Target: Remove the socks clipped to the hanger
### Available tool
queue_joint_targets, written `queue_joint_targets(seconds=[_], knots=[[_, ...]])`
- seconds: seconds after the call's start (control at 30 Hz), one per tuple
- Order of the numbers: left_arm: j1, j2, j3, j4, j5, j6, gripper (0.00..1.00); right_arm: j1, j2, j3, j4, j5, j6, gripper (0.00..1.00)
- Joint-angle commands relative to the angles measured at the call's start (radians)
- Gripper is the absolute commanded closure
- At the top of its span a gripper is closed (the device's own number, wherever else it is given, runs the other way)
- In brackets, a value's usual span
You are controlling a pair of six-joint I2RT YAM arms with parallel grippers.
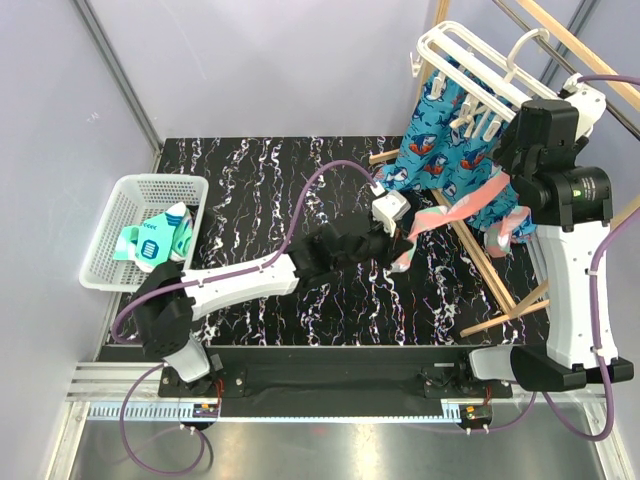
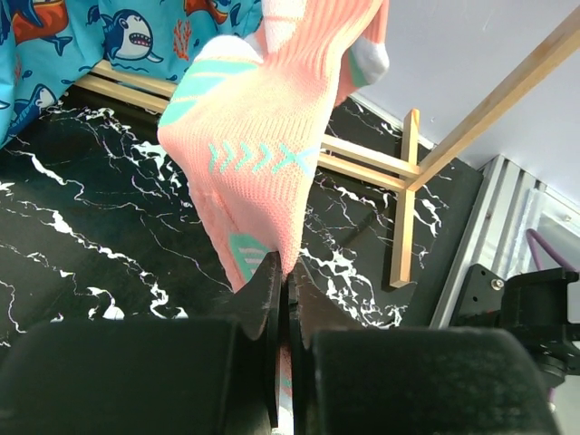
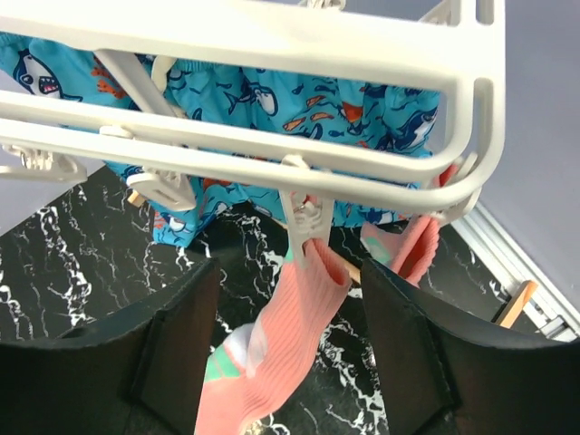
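A salmon-pink sock (image 2: 263, 154) hangs from a clip (image 3: 304, 213) of the white hanger (image 3: 272, 45). It stretches down and left to my left gripper (image 2: 288, 272), which is shut on its lower end. From above, that gripper (image 1: 397, 242) holds the sock (image 1: 425, 225) low over the table. My right gripper (image 3: 290, 272) is open, one finger on each side of the clip and the sock's cuff (image 3: 313, 290), just under the hanger (image 1: 470, 60). A second pink sock (image 3: 417, 249) and blue shark shorts (image 3: 272, 100) hang from other clips.
A white basket (image 1: 115, 235) at the left holds mint-green socks (image 1: 160, 240). The light wooden bar frame (image 1: 500, 290) stands at the right under the hanger, with its foot bars (image 2: 362, 163) on the black marbled table (image 1: 260, 190). Grey walls stand behind.
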Motion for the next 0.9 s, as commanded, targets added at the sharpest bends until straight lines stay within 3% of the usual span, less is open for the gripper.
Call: queue_joint_targets(seconds=[0.0, 0.27, 0.53, 0.87], knots=[[-0.001, -0.070, -0.007, 0.050, 0.019, -0.014, 1.00, -0.017, 0.003, -0.001, 0.083, 0.043, -0.059, 0.30], [0.004, -0.081, -0.013, 0.045, 0.063, -0.056, 1.00, -0.032, 0.016, -0.015, 0.123, 0.018, -0.060, 0.25], [0.013, -0.098, -0.030, 0.041, 0.087, -0.088, 1.00, -0.066, 0.025, -0.039, 0.159, -0.003, -0.083, 0.33], [0.031, -0.116, -0.037, 0.036, 0.107, -0.109, 1.00, -0.094, 0.026, -0.071, 0.198, -0.035, -0.101, 0.35]])
